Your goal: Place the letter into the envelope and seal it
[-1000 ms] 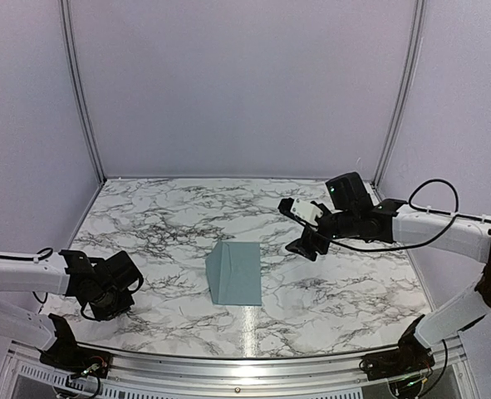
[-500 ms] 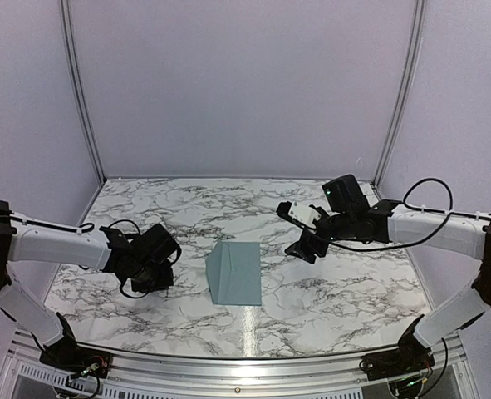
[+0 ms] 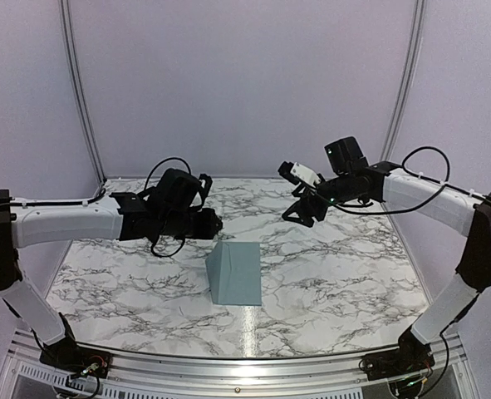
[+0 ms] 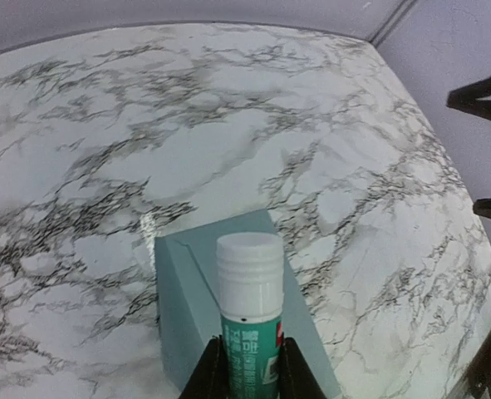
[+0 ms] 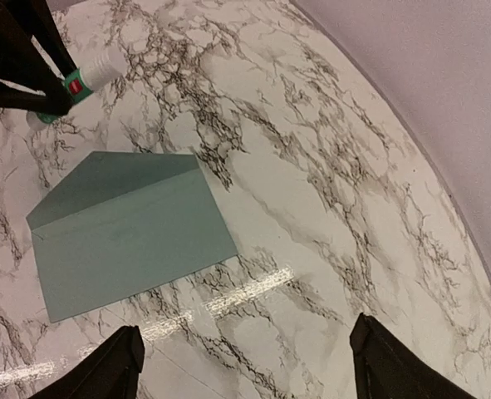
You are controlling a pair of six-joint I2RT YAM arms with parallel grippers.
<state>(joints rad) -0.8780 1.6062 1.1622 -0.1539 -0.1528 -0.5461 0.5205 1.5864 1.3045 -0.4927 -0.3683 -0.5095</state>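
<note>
The blue-grey envelope (image 3: 235, 273) lies flat at the middle of the marble table (image 3: 345, 274), its triangular flap folded along the left side and slightly raised. My left gripper (image 3: 213, 223) hovers just behind its far left corner, shut on a glue stick (image 4: 251, 291) with a green label and a white cap that points over the envelope (image 4: 305, 320). My right gripper (image 3: 300, 196) hangs open in the air to the right of the envelope (image 5: 129, 237), nothing between its fingers (image 5: 116, 362). The letter is out of view.
Purple walls close the table at the back and both sides, with a metal rail (image 3: 245, 366) along the near edge. In the right wrist view the left gripper (image 5: 21, 62) and glue stick (image 5: 91, 75) show at the top left.
My left arm has swung from the near left of the table up and right to the envelope's far end, carrying the glue stick. My right gripper rose and drew back a little.
</note>
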